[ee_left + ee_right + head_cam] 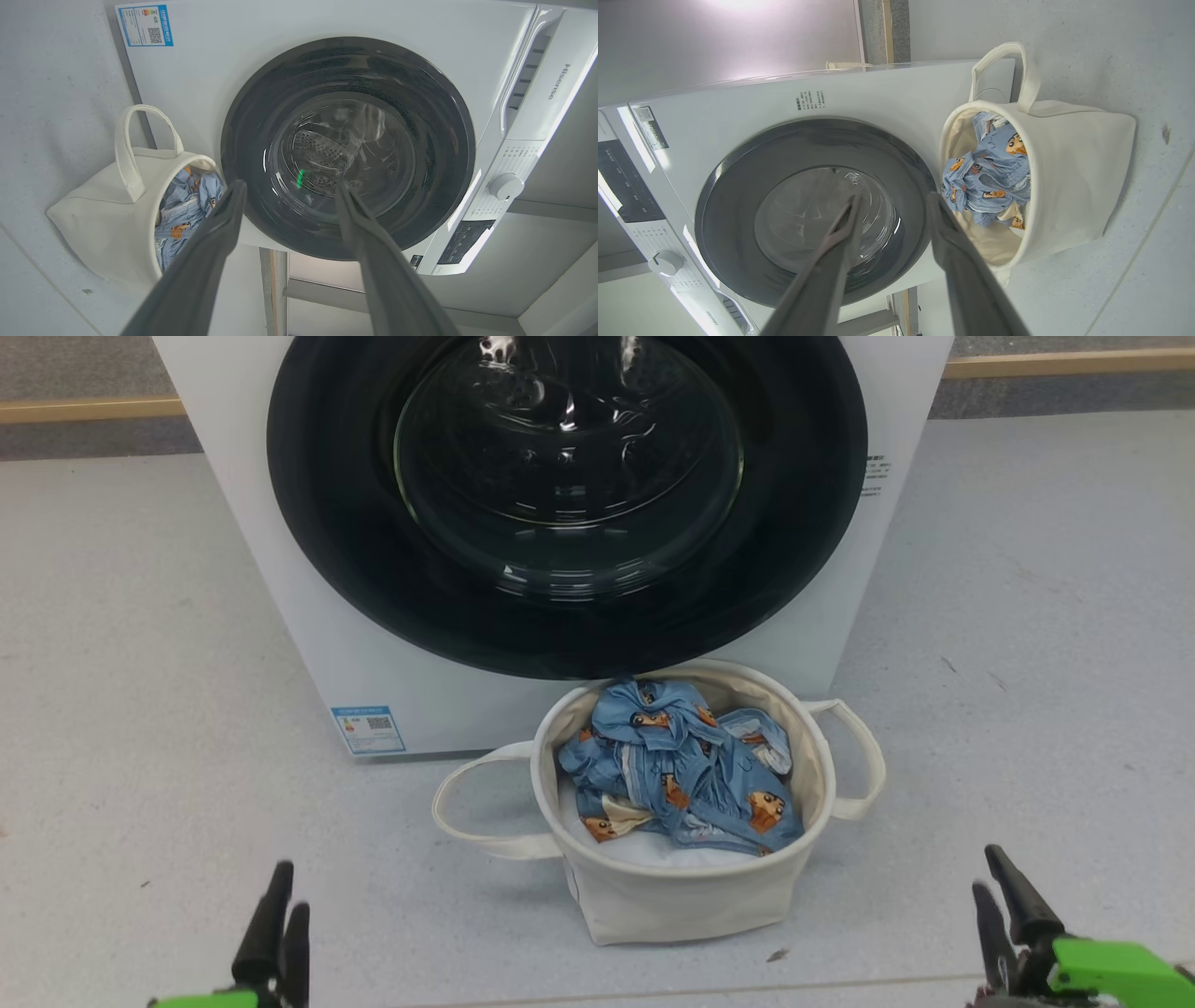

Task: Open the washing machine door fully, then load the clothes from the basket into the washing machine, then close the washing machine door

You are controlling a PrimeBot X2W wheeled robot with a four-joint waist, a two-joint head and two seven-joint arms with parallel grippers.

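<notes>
Your left gripper (288, 891) and right gripper (986, 870) both stand spread and empty, low to either side of the basket (681, 905); you see the clothes (681, 770) inside it, just in front of the shut washing machine door (569, 476).

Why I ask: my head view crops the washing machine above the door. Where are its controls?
Observer: Above the washing machine door: a round white knob between a drawer and a dark display.
Operator: Is the left gripper open? It's edge-on here.
Observer: Yes; its wrist view shows it spread wide, nothing between its fingers.
Operator: Anything already inside?
Observer: Through the door, bare perforated steel drum shows; no fabric visible.
</notes>
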